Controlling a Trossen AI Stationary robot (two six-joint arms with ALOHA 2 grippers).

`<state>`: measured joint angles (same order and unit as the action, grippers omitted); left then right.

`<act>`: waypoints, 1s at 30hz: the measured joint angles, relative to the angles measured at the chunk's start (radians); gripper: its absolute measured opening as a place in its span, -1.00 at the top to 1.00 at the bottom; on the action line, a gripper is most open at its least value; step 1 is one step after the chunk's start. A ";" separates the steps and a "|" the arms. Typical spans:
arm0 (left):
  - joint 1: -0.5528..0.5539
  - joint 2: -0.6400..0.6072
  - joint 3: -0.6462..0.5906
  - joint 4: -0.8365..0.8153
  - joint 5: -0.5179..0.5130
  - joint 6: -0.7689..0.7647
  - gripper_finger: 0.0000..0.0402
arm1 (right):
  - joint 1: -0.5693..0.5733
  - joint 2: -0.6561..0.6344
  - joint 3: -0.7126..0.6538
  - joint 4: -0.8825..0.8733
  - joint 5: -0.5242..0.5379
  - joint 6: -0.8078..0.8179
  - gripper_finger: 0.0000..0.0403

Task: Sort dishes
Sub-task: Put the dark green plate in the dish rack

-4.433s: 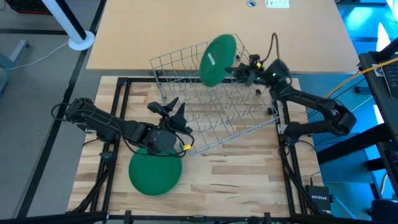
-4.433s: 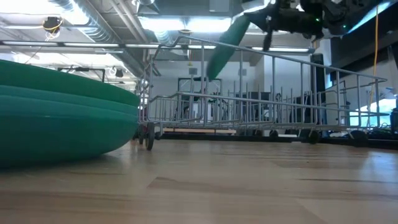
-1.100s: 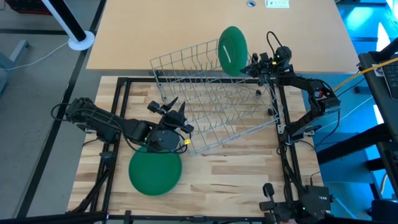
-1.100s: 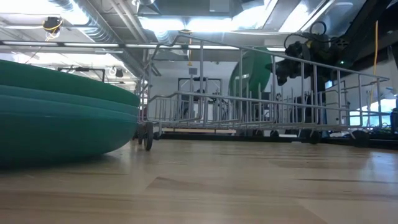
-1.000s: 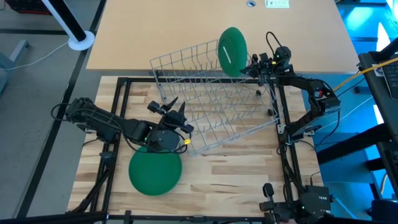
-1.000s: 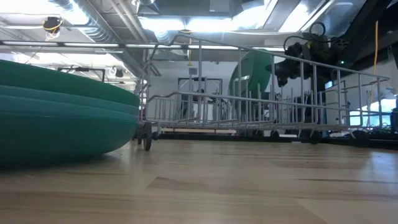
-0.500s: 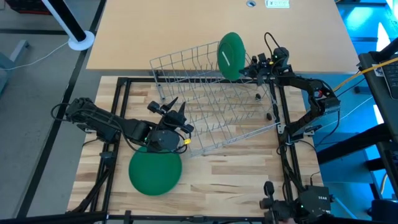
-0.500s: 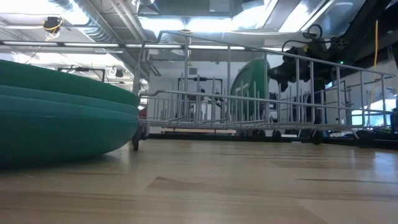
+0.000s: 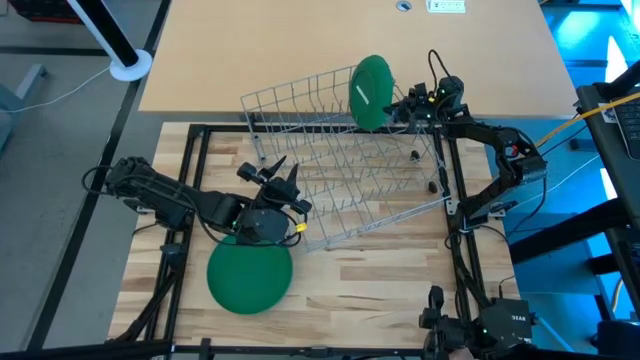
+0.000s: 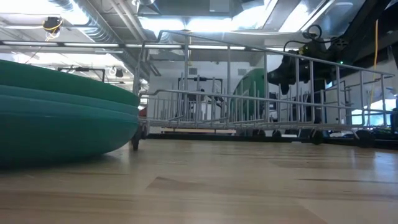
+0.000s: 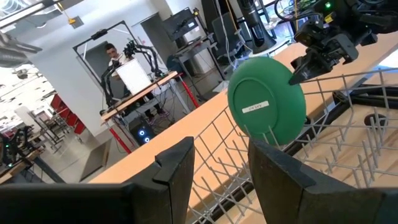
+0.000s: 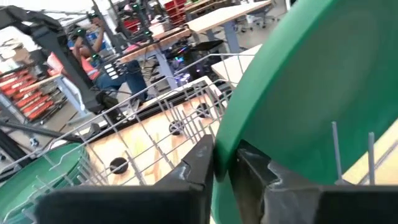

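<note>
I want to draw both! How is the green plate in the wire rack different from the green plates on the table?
The plate in the rack stands on edge between the rack's wires; the stacked plates lie flat on the wooden table. The rack plate is alone and shows a white mark; the others are piled. Both are round, green and look alike.

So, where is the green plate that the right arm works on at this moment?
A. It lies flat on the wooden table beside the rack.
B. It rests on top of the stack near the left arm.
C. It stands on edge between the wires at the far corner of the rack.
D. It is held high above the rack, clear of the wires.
C: the plate stands on edge among the wires of the rack, at its far corner, with the right gripper at its rim.
</note>
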<state>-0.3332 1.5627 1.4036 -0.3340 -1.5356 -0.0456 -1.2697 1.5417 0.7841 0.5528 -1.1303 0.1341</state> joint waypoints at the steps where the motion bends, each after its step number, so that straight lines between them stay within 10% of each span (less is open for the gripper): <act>1: 0.000 0.000 0.000 0.000 0.000 0.000 0.29 | 0.000 0.000 0.000 -0.011 0.008 0.000 0.68; 11: 0.000 0.000 0.000 -0.001 0.000 0.000 0.29 | 0.000 -0.001 0.000 -0.085 0.151 0.000 0.34; 30: 0.000 0.000 0.000 -0.008 0.000 0.000 0.29 | 0.002 -0.089 0.001 -0.295 0.288 -0.007 0.31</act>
<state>-0.3332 1.5627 1.4036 -0.3420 -1.5357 -0.0455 -1.2682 1.4528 0.7847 0.2578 -0.8420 0.1268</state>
